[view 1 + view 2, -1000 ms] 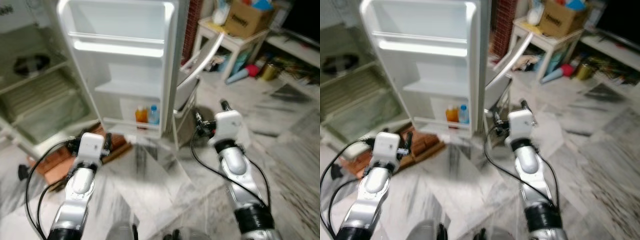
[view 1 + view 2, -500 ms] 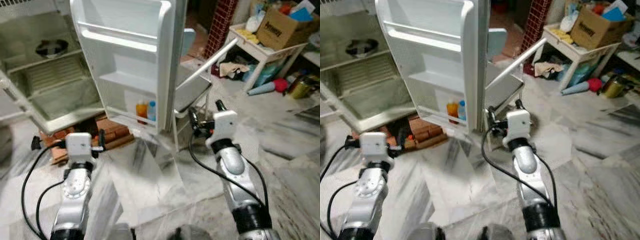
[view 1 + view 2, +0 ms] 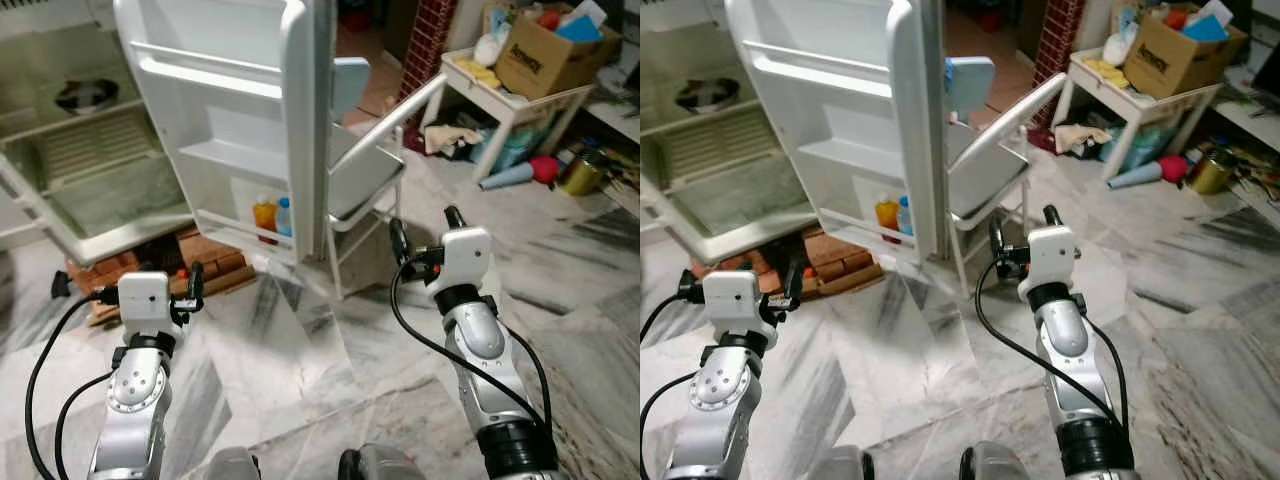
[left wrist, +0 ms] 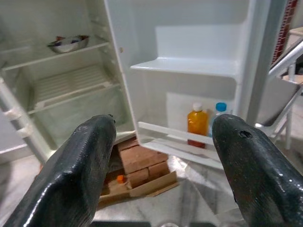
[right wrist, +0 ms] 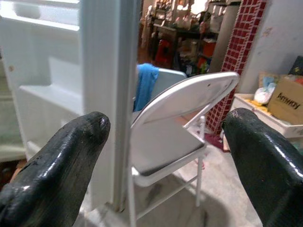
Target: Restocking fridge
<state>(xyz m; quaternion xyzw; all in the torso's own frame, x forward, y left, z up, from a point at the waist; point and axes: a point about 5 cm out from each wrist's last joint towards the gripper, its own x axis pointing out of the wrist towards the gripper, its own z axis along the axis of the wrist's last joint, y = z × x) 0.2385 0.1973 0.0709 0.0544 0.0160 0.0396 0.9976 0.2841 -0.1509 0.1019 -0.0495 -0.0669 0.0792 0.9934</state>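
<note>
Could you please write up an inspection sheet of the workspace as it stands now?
Surface: marble floor, bare ahead of the robot.
Job's things: fridge open, door swung wide; orange bottle and blue-capped bottle in the lowest door rack; bowl on an inner shelf.
Clutter: bricks under the fridge; folding chair beside the door.
Grippers: left gripper open, empty; right gripper open, empty.
Cables: black cables along both arms.
Surroundings: white table with a cardboard box.

Both arms reach toward the fridge door (image 3: 250, 120); left gripper (image 3: 130, 290) and right gripper (image 3: 425, 232) gape wide, empty.
</note>
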